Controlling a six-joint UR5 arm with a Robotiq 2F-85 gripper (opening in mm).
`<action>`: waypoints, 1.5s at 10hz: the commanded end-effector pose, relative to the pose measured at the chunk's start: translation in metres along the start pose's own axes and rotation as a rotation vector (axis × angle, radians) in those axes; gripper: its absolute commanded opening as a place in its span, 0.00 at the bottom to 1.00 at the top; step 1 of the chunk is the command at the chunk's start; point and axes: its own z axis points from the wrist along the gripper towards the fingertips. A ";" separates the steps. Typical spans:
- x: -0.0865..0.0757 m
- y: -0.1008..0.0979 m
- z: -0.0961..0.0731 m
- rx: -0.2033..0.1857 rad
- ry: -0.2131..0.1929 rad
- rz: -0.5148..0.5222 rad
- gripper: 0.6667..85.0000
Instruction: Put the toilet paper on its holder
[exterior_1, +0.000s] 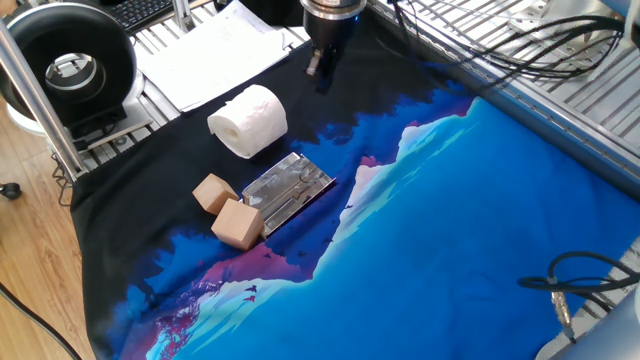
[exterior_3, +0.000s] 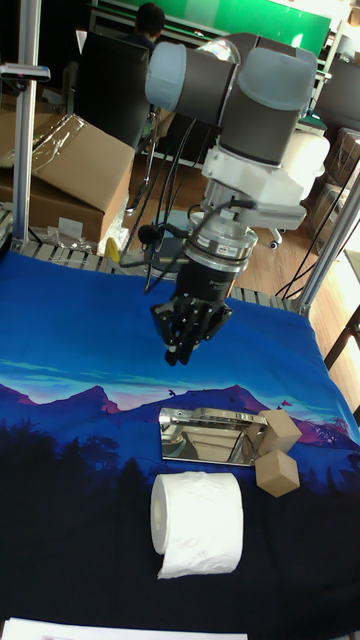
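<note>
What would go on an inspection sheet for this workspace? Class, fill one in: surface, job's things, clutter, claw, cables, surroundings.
Surface: blue and black printed cloth over the table, lying flat.
Job's things: toilet paper on its side on the cloth, not on the holder; the holder lies flat beside it, apart.
Clutter: two wooden cubes against one end of the holder.
Claw: the claw hangs above the cloth, holding nothing; it is partly open.
Cables: black cables at the far edge; another loop at the near right.
Surroundings: papers, a black round device, cardboard boxes.
</note>
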 end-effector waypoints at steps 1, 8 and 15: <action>-0.008 -0.004 0.000 0.017 0.015 -0.444 0.58; -0.073 -0.045 0.018 0.035 -0.043 -1.034 1.00; -0.117 -0.043 0.042 0.181 -0.071 -1.134 0.92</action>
